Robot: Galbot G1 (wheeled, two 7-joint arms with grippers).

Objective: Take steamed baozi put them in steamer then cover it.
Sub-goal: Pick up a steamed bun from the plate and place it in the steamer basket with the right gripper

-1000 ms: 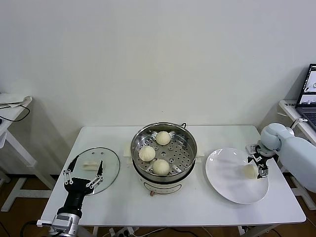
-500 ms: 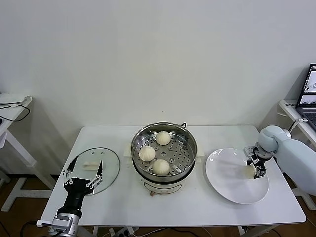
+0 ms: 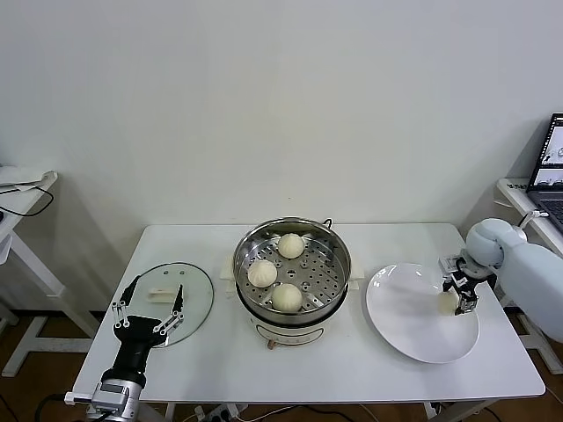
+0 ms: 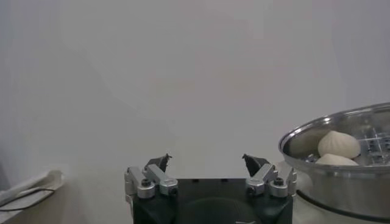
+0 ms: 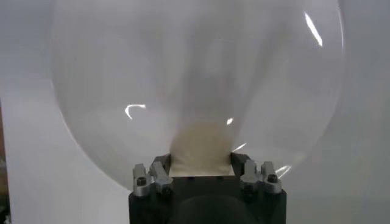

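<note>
right end effector (image 3: 459, 295): clamped on last baozi (image 3: 447, 302) over plate (image 3: 406, 332) | left end effector (image 3: 147, 308): fingers apart, beside cover (image 3: 192, 290) | steamer (image 3: 334, 239): three baozi inside

A plain white wall (image 3: 281, 105) fills the upper frame behind a white table (image 3: 211, 360) at centre. At far left, a white side table (image 3: 22, 189) carries a dark cable (image 3: 26, 209); at far right, an open laptop (image 3: 547, 171) sits on another white surface (image 3: 519, 198).
</note>
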